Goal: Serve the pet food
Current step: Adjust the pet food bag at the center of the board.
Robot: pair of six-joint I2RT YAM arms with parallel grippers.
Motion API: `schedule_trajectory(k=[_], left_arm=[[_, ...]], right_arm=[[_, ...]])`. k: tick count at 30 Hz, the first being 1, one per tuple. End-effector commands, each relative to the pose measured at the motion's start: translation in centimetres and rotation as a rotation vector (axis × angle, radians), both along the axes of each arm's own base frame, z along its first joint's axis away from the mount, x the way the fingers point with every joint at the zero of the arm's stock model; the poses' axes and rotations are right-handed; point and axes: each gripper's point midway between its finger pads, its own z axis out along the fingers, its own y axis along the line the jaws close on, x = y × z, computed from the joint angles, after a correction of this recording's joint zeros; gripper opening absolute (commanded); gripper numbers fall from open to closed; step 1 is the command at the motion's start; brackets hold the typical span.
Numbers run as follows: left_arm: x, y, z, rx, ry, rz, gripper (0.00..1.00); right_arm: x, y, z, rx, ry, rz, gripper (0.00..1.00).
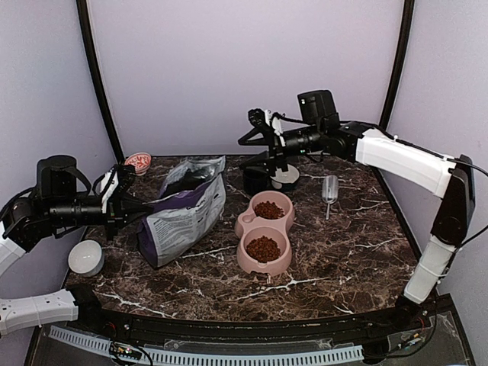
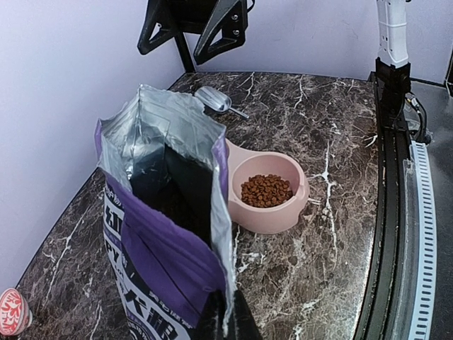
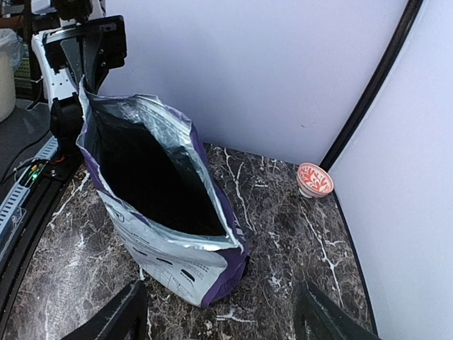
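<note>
Well, pet food (image 1: 263, 248): in both cups of the pink double bowl (image 1: 242, 225), near the middle of the surface (image 1: 343, 259); maybe more inside the bag, too dark in there to tell.
Bag (image 1: 183, 217): open at the top, close to the left edge of the surface, just beside the bowl.
Left gripper (image 1: 137, 204): squeezed together, looks pinched on the bag's shiny edge.
Right gripper (image 1: 255, 128): fingers wide apart, holding nothing, up in the air over the far edge of the surface.
Scoop (image 1: 329, 188): lying alone toward the far right corner, touching nothing.
Worry one: a tipped bag and kibble all over the surface, from a quick let-go or a sideways tug.
Worry two: a knocked bowl and spilled food, from a push of the bag to the right.
Worry three: too much food, since both cups look partly full already; a large extra helping would likely roll over the rim.
Worry four: a scoop bumped off the right edge, from a low swing of the right arm.
</note>
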Motion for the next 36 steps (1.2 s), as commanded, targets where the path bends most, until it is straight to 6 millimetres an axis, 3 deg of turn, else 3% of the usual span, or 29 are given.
schedule_trajectory(k=[1,16,24,28,32,36], left_arm=[[-2.3,-0.5,8.5,-0.190,-0.198,-0.108,0.00],[-2.6,-0.9,7.7,-0.171,-0.153,-0.138,0.00],[-2.5,-1.0,7.5,-0.170,-0.148,-0.140,0.00],[-2.4,-0.9,7.5,-0.170,-0.155,-0.133,0.00],[-2.4,-0.8,7.6,-0.171,-0.156,-0.128,0.00],[-2.5,-0.7,7.6,-0.172,-0.158,-0.124,0.00]], right_arm=[[-0.5,1.3,-0.5,0.020,-0.010,0.125,0.70],[0.1,4.4,-1.6,0.059,-0.074,0.262,0.66],[-1.9,5.9,-1.6,0.073,-0.065,0.341,0.47],[-1.8,6.3,-2.3,0.054,-0.058,0.346,0.35],[-1.2,6.6,-2.8,0.034,-0.062,0.328,0.35],[-0.3,6.4,-3.9,0.002,-0.067,0.304,0.41]])
